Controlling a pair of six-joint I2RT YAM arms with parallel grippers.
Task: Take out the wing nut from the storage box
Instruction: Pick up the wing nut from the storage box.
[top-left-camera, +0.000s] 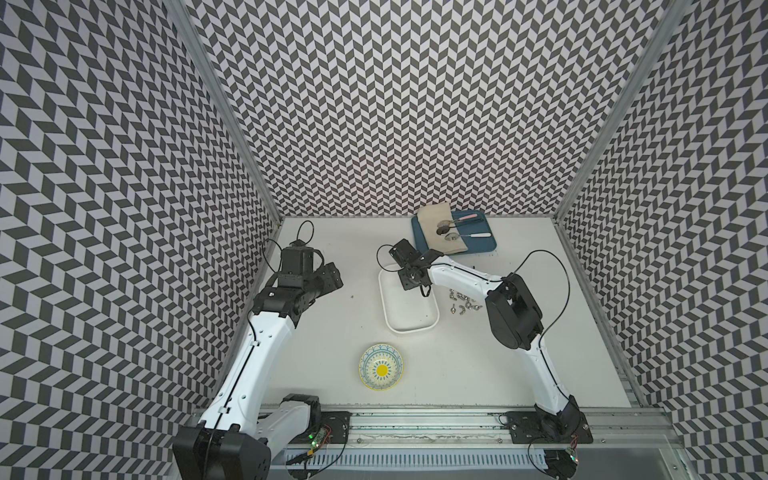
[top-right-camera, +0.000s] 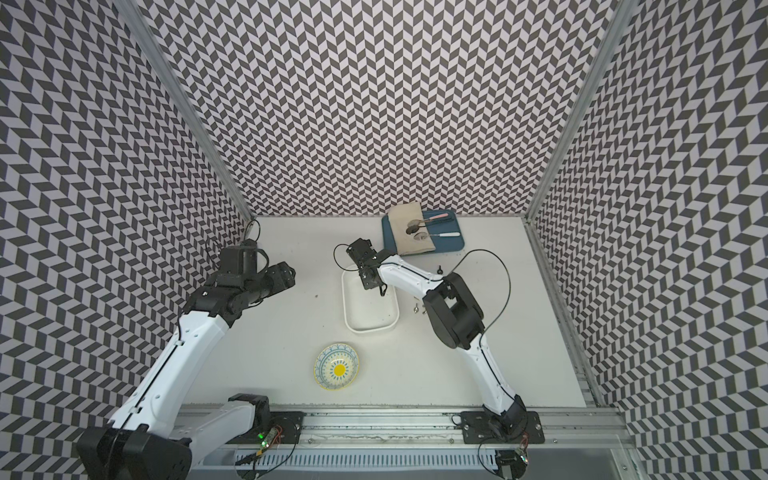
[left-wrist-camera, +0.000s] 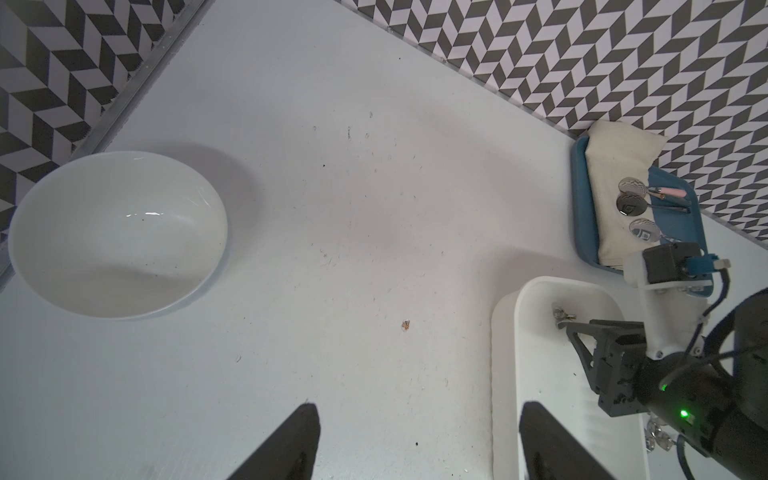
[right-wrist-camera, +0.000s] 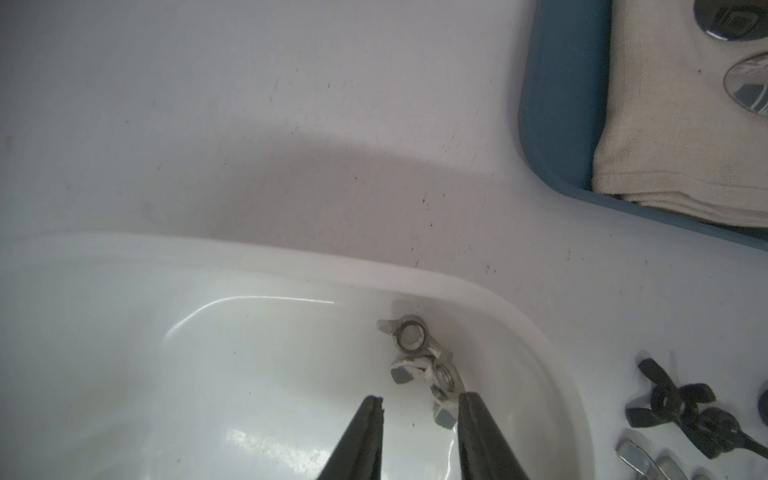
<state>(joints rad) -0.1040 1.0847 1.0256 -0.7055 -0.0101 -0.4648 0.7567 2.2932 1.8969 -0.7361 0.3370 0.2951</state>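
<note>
The white storage box (top-left-camera: 409, 330) (top-right-camera: 370, 322) lies mid-table. In its far corner lie two silver wing nuts, one (right-wrist-camera: 409, 334) near the wall and another (right-wrist-camera: 440, 376) just before my fingertips. My right gripper (right-wrist-camera: 420, 398) (top-left-camera: 406, 280) reaches down into that corner, open. The nearer nut's wing lies against the inside of one finger (right-wrist-camera: 478, 424); nothing is gripped. In both top views the gripper hides the nuts. My left gripper (left-wrist-camera: 418, 405) (top-left-camera: 330, 277) hovers open over bare table left of the box rim (left-wrist-camera: 505, 332), holding nothing.
Several loose silver wing nuts (top-left-camera: 461, 301) lie on the table right of the box, with a black one (right-wrist-camera: 665, 399) near them. A blue tray (top-left-camera: 478, 245) with a cloth and spoons sits behind. A patterned bowl (top-left-camera: 381, 366) is in front; a white bowl (left-wrist-camera: 118, 235) lies left.
</note>
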